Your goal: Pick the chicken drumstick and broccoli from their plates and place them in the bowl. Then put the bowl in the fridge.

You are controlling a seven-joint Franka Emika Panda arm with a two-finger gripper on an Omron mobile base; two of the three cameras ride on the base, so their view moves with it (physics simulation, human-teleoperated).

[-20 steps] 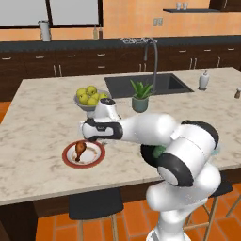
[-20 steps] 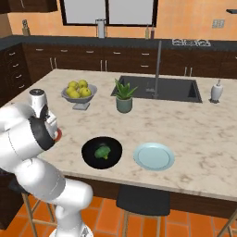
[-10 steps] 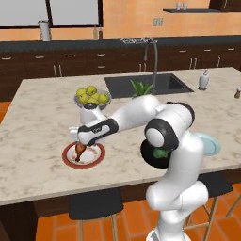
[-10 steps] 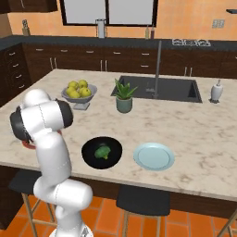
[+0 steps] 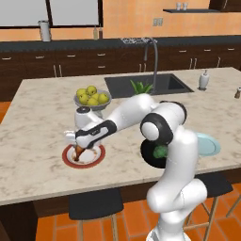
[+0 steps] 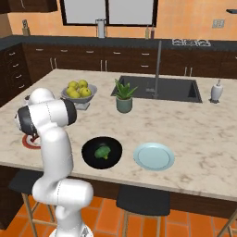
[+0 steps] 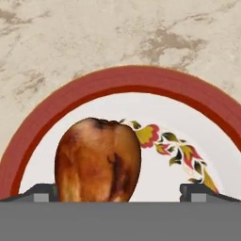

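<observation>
You are looking across a pale, brown-veined marble island (image 5: 33, 160) set in a kitchen with dark wood cabinets, a dark back counter and orange walls; the floor is orange tile, and dark stools (image 5: 96, 205) stand along the island's near edge. Start at the left of the left base view: the red-rimmed plate (image 5: 70, 161) lies near the front edge, and the gripper (image 5: 79, 151) is down right over it with the drumstick (image 5: 80, 151) under it. In the hand view your two fingertips (image 7: 200, 192) stand wide apart on either side of the drumstick (image 7: 98, 159), which lies on the white centre of the plate (image 7: 56, 106) beside a painted leaf sprig; the jaws are fully spread and not gripping it. Just behind the plate stands the grey fruit bowl (image 5: 92, 99) of yellow-green fruit. Moving right, the sink (image 5: 147, 85) with its tall tap (image 5: 151, 60) is sunk into the far side, with a potted plant (image 6: 123, 96) in front of it. In the right base view the black bowl (image 6: 102, 152) sits near the front edge with the broccoli (image 6: 102, 152) inside it, and the blue-green plate (image 6: 153, 156) lies just to its right, not touching. Farther right, a small white dispenser bottle (image 6: 215, 91) stands beside the sink. A window (image 6: 107, 11) runs along the back wall above the counter.
</observation>
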